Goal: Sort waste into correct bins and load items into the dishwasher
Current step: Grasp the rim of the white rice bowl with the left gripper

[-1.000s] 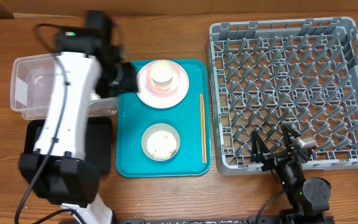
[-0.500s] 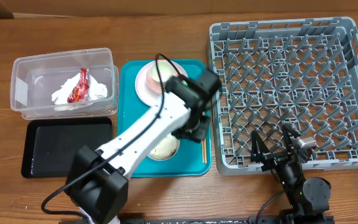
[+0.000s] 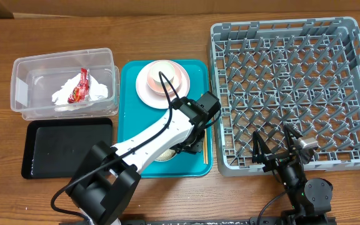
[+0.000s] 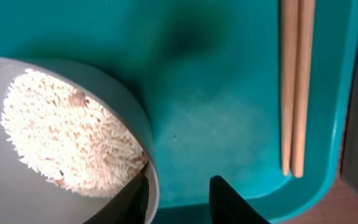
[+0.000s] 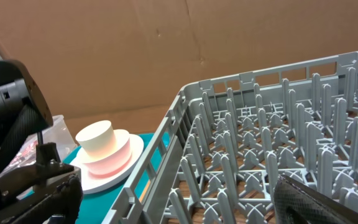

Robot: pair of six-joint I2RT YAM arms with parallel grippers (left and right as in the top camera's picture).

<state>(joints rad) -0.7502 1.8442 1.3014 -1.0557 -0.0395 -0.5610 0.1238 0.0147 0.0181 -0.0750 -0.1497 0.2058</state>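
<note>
A pale grey bowl (image 4: 17, 186) holding white rice crumbs (image 4: 67, 137) sits on the teal tray (image 4: 229, 93). My left gripper (image 4: 176, 196) is low over the bowl's right rim, one finger inside against the wall and the other outside on the tray side, with a gap of teal between that finger and the rim. Wooden chopsticks (image 4: 294, 87) lie to its right. In the overhead view my left arm covers most of the bowl (image 3: 160, 155). The pink plate (image 3: 177, 90) carries the cream cup (image 3: 161, 70). My right gripper (image 3: 277, 153) stands open at the grey rack's (image 3: 292, 81) front edge.
The clear tub (image 3: 36, 69) at the left holds the white napkin (image 3: 99, 92) and the red wrapper (image 3: 79, 87). The black tray (image 3: 67, 147) lies in front of it. In the right wrist view the rack's pegs (image 5: 272, 155) fill the foreground.
My left arm swung from the clear tub across the teal tray and came down at the rice bowl, its jaws narrowing. The napkin and wrapper now show in the tub. The right arm stayed still.
</note>
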